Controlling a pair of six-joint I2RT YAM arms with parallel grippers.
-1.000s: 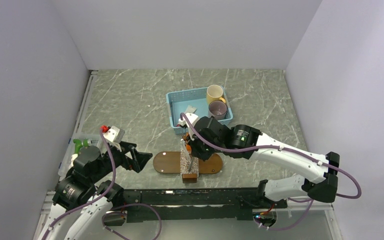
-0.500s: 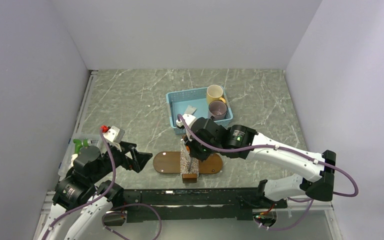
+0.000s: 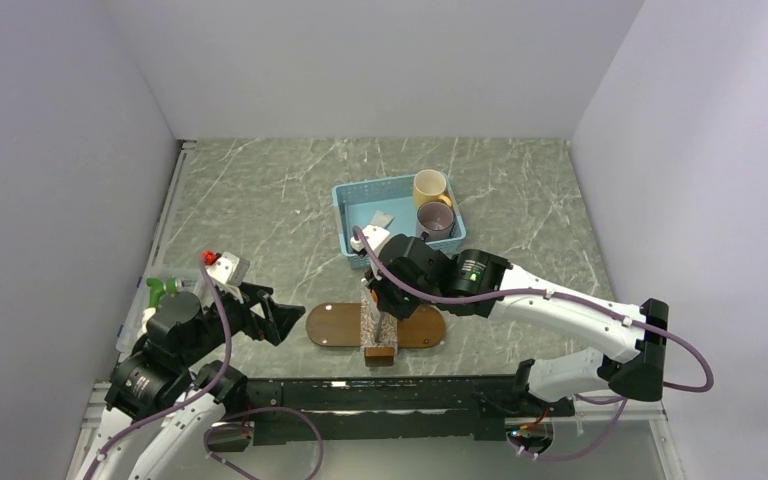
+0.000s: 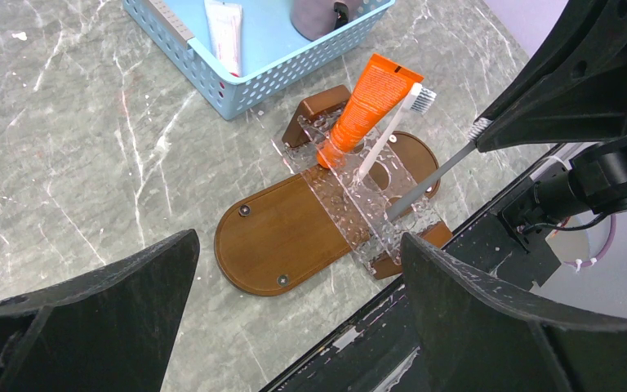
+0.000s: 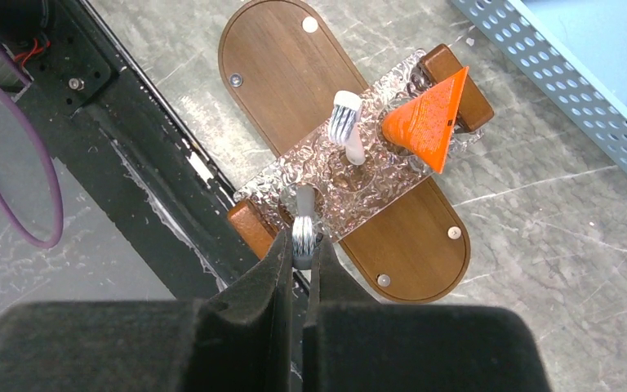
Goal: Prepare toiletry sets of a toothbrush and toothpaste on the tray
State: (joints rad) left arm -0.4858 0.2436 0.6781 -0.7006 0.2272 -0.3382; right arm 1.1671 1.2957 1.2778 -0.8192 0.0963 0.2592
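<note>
The dark-brown oval tray (image 3: 332,325) (image 4: 282,237) (image 5: 273,57) lies near the table's front edge, with a clear textured holder (image 4: 351,204) (image 5: 375,175) across its middle. An orange toothpaste (image 4: 367,102) (image 5: 429,122) stands in the holder's far slot. Beside it a white toothbrush (image 4: 388,135) (image 5: 345,126) stands bristles up. My right gripper (image 3: 385,300) (image 5: 302,245) is shut on the head of a grey toothbrush (image 4: 433,175) (image 5: 302,229), whose handle slants down into the holder's near hole. My left gripper (image 3: 280,322) (image 4: 300,245) hangs open left of the tray, holding nothing.
A light-blue mesh basket (image 3: 345,220) stands behind the tray with a yellow cup (image 3: 429,186), a grey-purple cup (image 3: 435,217) and a white tube (image 4: 223,33) in it. A green spray bottle (image 3: 160,290) sits at the left edge. The black base rail (image 3: 390,395) runs just in front of the tray.
The right arm's elbow and forearm have drifted slightly left, while its gripper stays over the holder with the grey toothbrush. The left arm has not moved.
</note>
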